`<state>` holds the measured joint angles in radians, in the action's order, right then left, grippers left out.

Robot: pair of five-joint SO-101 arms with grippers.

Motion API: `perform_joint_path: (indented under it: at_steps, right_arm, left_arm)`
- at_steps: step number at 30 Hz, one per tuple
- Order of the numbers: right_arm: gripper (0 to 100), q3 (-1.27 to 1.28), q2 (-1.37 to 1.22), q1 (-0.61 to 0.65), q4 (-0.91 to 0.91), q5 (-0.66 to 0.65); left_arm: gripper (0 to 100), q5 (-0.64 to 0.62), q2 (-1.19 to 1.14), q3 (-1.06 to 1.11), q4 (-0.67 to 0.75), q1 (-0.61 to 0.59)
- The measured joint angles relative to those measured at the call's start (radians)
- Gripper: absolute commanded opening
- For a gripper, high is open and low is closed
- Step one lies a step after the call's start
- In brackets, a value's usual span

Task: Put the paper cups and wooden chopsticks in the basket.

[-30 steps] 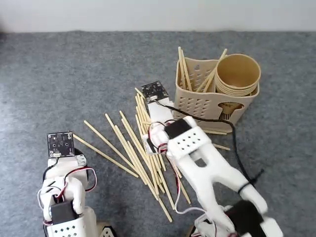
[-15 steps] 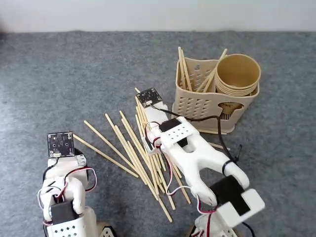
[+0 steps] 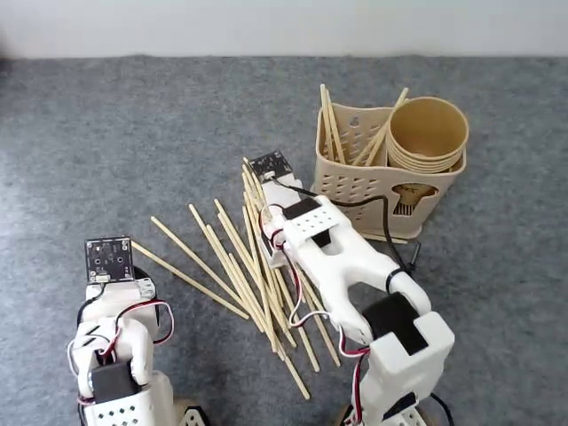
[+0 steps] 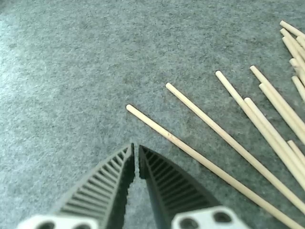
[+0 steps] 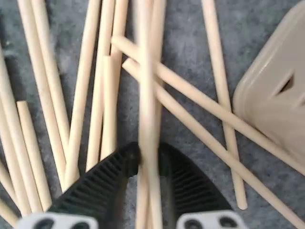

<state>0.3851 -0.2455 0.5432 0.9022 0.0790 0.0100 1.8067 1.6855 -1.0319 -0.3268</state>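
- The right end effector (image 5: 147, 160) is closing on two crossed pale wooden chopsticks (image 5: 146, 95), which run between its black ribbed fingers (image 5: 107, 183), the upper one lying across the sticks beneath it
- In the high view the right arm (image 3: 342, 257) stretches over the pile, with its wrist just beside the beige perforated plastic basket (image 3: 355, 188)
- The loose wooden chopsticks (image 3: 222, 257) lie fanned out on the grey felt-covered desk (image 3: 133, 133), between the two arms and beside the basket
- A nested stack of tan paper cups (image 3: 429, 133) stands upright in one end of the basket
- Several leaning chopsticks (image 3: 330, 120) stand in the basket next to the cups, their ends poking above the rim
- The left end effector (image 4: 136, 149) hangs low over bare desk, its tips almost together with a thin slit between them, holding nothing
- A single chopstick (image 4: 190, 151) lies just past those tips, not touching them
- The left arm (image 3: 111, 302) sits at the near edge of the desk, well apart from the basket
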Motion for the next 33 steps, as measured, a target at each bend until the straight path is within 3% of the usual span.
perform_joint_path:
  at_steps: [13,24,33]
  right_arm:
    - [0.8,-0.012,0.054,0.003,0.11,-0.08]
    - [0.8,-0.012,0.509,0.006,0.313,-0.083]
    - [0.8,-0.012,0.761,0.006,0.338,-0.083]
  left_arm:
    - [2,0.0,0.0,0.0,0.0,0.0]
    - [2,0.0,0.0,0.0,0.0,0.0]
    - [2,0.0,0.0,0.0,0.0,0.0]
